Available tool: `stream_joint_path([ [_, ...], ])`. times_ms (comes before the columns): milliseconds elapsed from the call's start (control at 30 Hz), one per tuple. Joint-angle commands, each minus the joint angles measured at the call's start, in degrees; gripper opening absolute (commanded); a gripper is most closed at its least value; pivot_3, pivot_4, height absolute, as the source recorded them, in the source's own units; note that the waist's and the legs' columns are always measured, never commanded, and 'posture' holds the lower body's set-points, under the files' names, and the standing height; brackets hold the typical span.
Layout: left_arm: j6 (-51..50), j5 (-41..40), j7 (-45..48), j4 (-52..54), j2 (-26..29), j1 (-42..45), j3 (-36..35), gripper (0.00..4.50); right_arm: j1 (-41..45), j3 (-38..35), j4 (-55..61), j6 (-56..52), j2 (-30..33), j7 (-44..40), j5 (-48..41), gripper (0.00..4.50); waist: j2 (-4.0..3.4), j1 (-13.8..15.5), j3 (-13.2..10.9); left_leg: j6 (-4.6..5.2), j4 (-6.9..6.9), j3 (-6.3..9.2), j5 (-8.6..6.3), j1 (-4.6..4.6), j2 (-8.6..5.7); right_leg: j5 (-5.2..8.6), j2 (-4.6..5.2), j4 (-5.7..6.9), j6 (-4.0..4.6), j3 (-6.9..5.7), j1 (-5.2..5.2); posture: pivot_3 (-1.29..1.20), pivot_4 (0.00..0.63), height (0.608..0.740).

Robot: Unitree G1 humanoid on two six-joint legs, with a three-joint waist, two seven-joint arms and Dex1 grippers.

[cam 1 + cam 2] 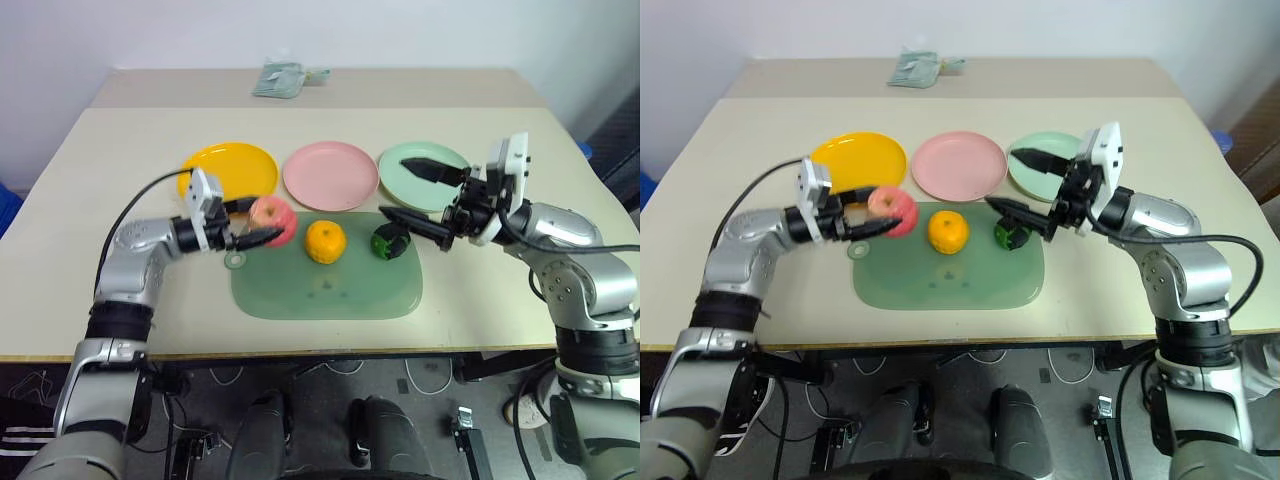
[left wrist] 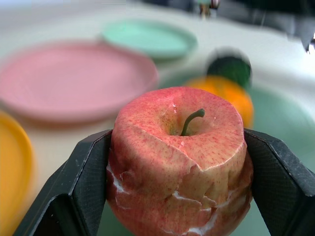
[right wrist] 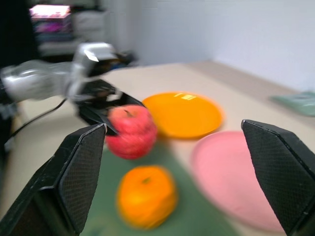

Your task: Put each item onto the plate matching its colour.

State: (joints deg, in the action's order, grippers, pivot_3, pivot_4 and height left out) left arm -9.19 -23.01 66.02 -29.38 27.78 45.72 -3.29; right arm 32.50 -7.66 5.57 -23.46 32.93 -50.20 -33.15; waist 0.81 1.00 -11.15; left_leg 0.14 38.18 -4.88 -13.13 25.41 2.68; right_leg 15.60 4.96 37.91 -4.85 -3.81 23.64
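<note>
Gripping the apple (image 1: 273, 221) between both fingers, left gripper (image 1: 262, 222) hangs above the mat (image 1: 325, 285); right gripper (image 1: 428, 200) spread wide, empty, near green fruit (image 1: 389, 241).

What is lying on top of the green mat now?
On the mat sit the mandarin and the dark green fruit. The apple is above its left edge, gripped by the left pincer; whether it still touches the mat is hidden.
</note>
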Motion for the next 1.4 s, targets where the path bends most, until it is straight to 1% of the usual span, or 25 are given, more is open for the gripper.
stream_joint_path([
  [33,8.38,4.87,-6.37,-11.74,-3.58,9.19,0.0,3.34,2.0,-1.29,-2.49,5.71,-0.93,3.43,4.24,4.5,0.0,0.12,0.0,0.01,0.0,-0.01,-0.01,0.0,-0.03,-0.01,0.01,-0.04,-0.03,0.01,-0.02,0.0,0.15,0.74],
  [133,13.41,8.4,-9.66,-24.89,-7.8,15.98,0.78,3.34,2.19,-0.66,-3.75,7.01,-1.21,4.64,5.94,4.5,0.01,-0.22,0.01,0.05,-0.02,-0.06,-0.03,0.0,-0.1,-0.05,0.02,-0.23,-0.12,0.01,-0.08,0.0,0.15,0.74],
  [200,17.94,13.78,-20.92,-33.14,-11.19,20.14,2.28,3.34,1.96,0.96,-5.44,6.98,-0.28,6.99,9.94,4.5,0.01,-0.38,0.01,0.07,-0.08,-0.1,-0.04,0.01,-0.11,-0.07,0.01,-0.35,-0.15,0.02,-0.08,0.0,0.15,0.74],
  [233,19.27,15.07,-25.88,-36.37,-12.84,21.78,2.11,3.34,1.67,1.48,-6.27,7.15,0.09,8.33,12.0,4.5,0.03,-0.38,0.0,0.07,-0.08,-0.11,-0.04,0.01,-0.1,-0.08,0.01,-0.35,-0.16,0.04,-0.07,0.0,0.15,0.74],
  [333,20.96,15.96,-32.44,-41.88,-16.1,24.16,0.42,3.34,0.25,1.13,-5.73,6.3,-0.48,10.9,13.47,4.5,0.06,-0.5,-0.02,0.07,-0.08,-0.11,-0.04,0.09,-0.09,-0.08,0.01,-0.36,-0.17,0.04,0.01,0.0,0.15,0.74],
  [433,20.99,16.23,-33.64,-44.17,-18.17,24.87,-0.49,3.34,-2.19,0.63,-1.84,5.19,-1.0,11.39,12.08,4.5,0.06,-0.58,-0.02,0.07,-0.13,-0.13,-0.04,0.09,-0.07,-0.08,0.0,-0.35,-0.17,0.04,0.04,0.0,0.15,0.74],
  [567,20.78,17.26,-33.53,-45.3,-19.26,24.97,-1.12,3.34,-4.08,0.62,0.89,4.32,-0.89,12.05,11.68,4.5,0.06,-0.43,-0.02,0.07,-0.11,-0.14,-0.04,0.09,-0.07,-0.08,0.0,-0.35,-0.17,0.04,0.02,0.0,0.15,0.74],
  [633,20.14,16.67,-32.38,-45.48,-19.6,25.12,-2.3,4.37,-4.41,0.49,1.81,3.97,-0.54,11.65,11.23,4.5,0.06,-0.42,-0.02,0.07,-0.09,-0.14,-0.04,0.09,-0.07,-0.09,0.0,-0.35,-0.17,0.04,0.02,0.0,0.15,0.74],
  [667,20.36,16.95,-32.53,-45.44,-19.52,25.28,-2.47,4.46,-4.41,0.21,2.05,3.89,-0.54,11.49,10.76,4.5,0.06,-0.39,-0.02,0.07,-0.09,-0.13,-0.04,0.09,-0.07,-0.09,0.0,-0.35,-0.17,0.04,0.02,0.0,0.15,0.74],
  [767,22.07,17.6,-32.86,-44.74,-18.41,26.09,-2.75,4.46,-4.45,-0.07,2.54,3.52,-0.37,11.3,10.06,4.5,0.06,-0.37,-0.02,0.07,-0.09,-0.12,-0.04,0.09,-0.07,-0.09,0.0,-0.35,-0.17,0.04,0.01,0.0,0.15,0.74],
  [867,22.8,14.12,-26.03,-42.23,-15.88,27.4,-5.83,4.46,-4.41,-0.12,2.71,3.38,-0.36,10.88,9.6,4.5,0.06,-0.4,-0.02,0.07,-0.1,-0.12,-0.04,0.09,-0.07,-0.09,-0.01,-0.35,-0.17,0.03,0.01,0.0,0.15,0.74],
  [933,19.29,9.92,-15.67,-39.11,-14.14,27.22,-8.16,4.46,-4.59,-0.14,3.25,3.27,-0.14,9.01,8.03,4.5,0.06,-0.56,-0.02,0.07,-0.1,-0.13,-0.04,0.09,-0.07,-0.09,-0.01,-0.35,-0.17,0.04,0.02,0.0,0.15,0.74],
  [967,17.8,8.22,-8.41,-36.09,-13.17,25.59,-8.02,4.46,-5.16,0.15,4.32,2.96,0.43,7.05,6.87,4.5,0.06,-0.57,-0.02,0.06,-0.11,-0.14,-0.04,0.08,-0.06,-0.09,-0.02,-0.35,-0.17,0.03,0.02,0.0,0.15,0.74],
  [1033,12.4,4.91,5.57,-28.83,-11.32,21.24,-6.61,4.46,-6.41,0.49,6.57,1.75,1.51,3.53,4.31,4.5,0.03,-0.64,-0.01,0.04,-0.15,-0.15,-0.03,0.07,-0.05,-0.09,-0.03,-0.36,-0.17,0.03,0.01,0.0,0.15,0.74],
  [1100,5.12,2.24,15.36,-20.14,-9.08,15.11,-4.2,4.46,-7.78,0.76,8.48,0.26,3.17,-0.06,2.08,4.5,-0.05,-0.76,0.03,-0.06,-0.15,-0.15,0.03,0.05,-0.04,-0.09,-0.04,-0.39,-0.17,0.04,-0.02,0.0,0.15,0.74],
  [1167,1.1,1.43,17.83,-14.3,-8.06,10.68,-2.71,4.46,-8.75,1.38,8.98,-0.1,5.1,-2.85,1.93,4.5,-0.05,-0.79,0.03,-0.03,-0.14,-0.14,0.01,-0.03,-0.03,-0.09,-0.04,-0.39,-0.17,0.06,-0.11,0.0,0.15,0.74],
  [1267,4.06,3.97,15.5,-10.38,-8.18,6.44,-0.82,4.46,-10.3,3.96,8.62,1.89,9.91,-7.42,5.75,4.5,0.0,-0.24,0.01,0.08,-0.03,-0.05,-0.05,-0.01,-0.01,-0.1,-0.05,-0.36,-0.15,0.04,-0.14,0.0,0.15,0.74],
  [1400,6.47,5.47,14.54,-7.19,-9.06,3.19,1.69,4.46,-9.49,3.71,7.93,1.74,9.86,-7.7,5.08,4.5,0.03,-0.15,0.0,0.1,0.01,0.02,-0.06,0.01,-0.01,-0.11,-0.03,-0.37,-0.14,0.03,-0.17,0.0,0.15,0.74],
])
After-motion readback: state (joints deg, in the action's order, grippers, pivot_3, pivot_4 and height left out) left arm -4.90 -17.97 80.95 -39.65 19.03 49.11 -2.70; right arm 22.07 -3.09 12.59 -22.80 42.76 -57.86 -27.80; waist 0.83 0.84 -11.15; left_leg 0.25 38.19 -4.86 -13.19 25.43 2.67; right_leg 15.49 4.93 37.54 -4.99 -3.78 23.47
